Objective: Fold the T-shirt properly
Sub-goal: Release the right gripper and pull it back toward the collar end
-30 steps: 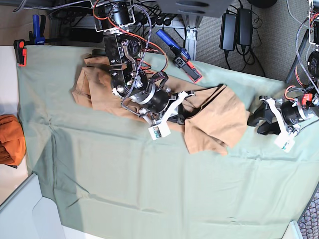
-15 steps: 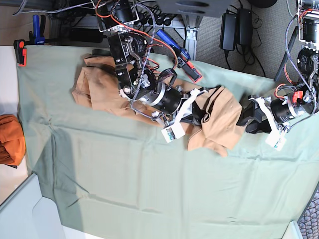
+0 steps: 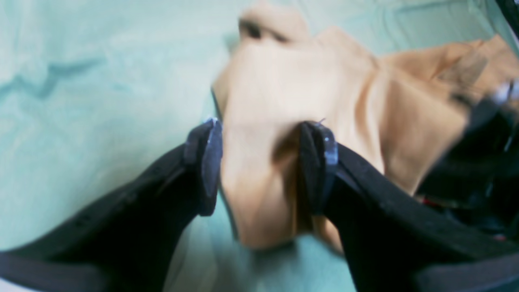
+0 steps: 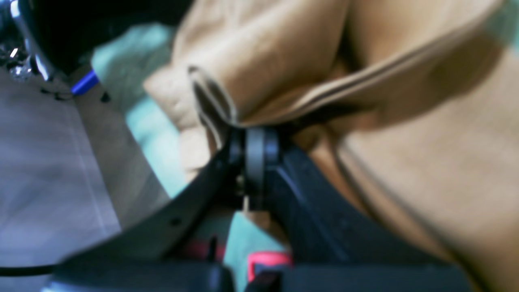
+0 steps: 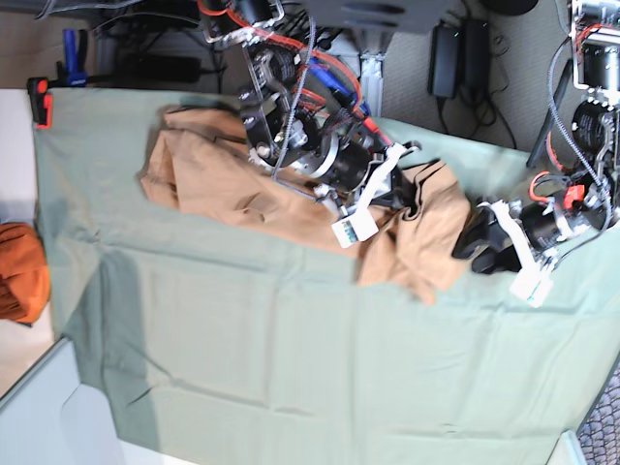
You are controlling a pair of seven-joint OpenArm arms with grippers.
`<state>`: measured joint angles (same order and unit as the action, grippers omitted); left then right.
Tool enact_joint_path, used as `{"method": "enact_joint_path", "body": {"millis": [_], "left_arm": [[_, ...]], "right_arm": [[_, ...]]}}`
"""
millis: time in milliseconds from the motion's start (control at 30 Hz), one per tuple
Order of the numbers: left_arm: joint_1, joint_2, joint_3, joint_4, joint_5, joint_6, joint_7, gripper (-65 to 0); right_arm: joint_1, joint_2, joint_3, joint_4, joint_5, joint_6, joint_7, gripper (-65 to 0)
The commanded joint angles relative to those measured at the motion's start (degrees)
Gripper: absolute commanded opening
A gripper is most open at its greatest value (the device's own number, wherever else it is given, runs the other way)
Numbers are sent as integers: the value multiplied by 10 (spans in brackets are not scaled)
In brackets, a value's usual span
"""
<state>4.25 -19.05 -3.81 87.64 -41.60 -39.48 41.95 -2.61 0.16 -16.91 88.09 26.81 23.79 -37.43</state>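
From left to right across the overhead view: a darker orange cloth bundle (image 5: 19, 271) sits at the far left edge, off the pale green sheet (image 5: 291, 358) that covers the worktop. The T-shirt (image 5: 203, 179), plain peach-tan, lies crumpled in a long band across the upper part of the sheet, not yet spread flat.

Over the middle of that band is my right gripper (image 5: 392, 199). Its fingers are closed on a bunched edge of the T-shirt; in the right wrist view the two pads (image 4: 255, 152) meet with a seamed fold of cloth (image 4: 308, 103) pinched between them, and the fabric rises away from the sheet there.

Further right, at the shirt's loose end, is my left gripper (image 5: 475, 242). Its fingers are partly open. In the left wrist view a rounded lump of the T-shirt (image 3: 284, 101) sits between the two fingertips (image 3: 211, 158), just at or touching them, but they have not closed on it. That view is blurred, so I cannot tell exactly which part of the garment it is.

I judge this to be an early step: getting hold of the shirt at two places so it can be lifted and laid out flat before any fold. The next move calls for my right fingers to open and let go of the cloth.
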Motion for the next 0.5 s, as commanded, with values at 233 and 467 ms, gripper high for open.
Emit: {"method": "enact_joint_path", "body": {"millis": [233,467], "left_arm": [[-15,0,-3,10,0,-5,-15,-309],[-15,-1,-3,10,-1,-5,-9,-309]], "right_arm": [[2,-2,4,60,-1,63,13,-650],[2,14,60,137,-38,62,-8,-650]]}}
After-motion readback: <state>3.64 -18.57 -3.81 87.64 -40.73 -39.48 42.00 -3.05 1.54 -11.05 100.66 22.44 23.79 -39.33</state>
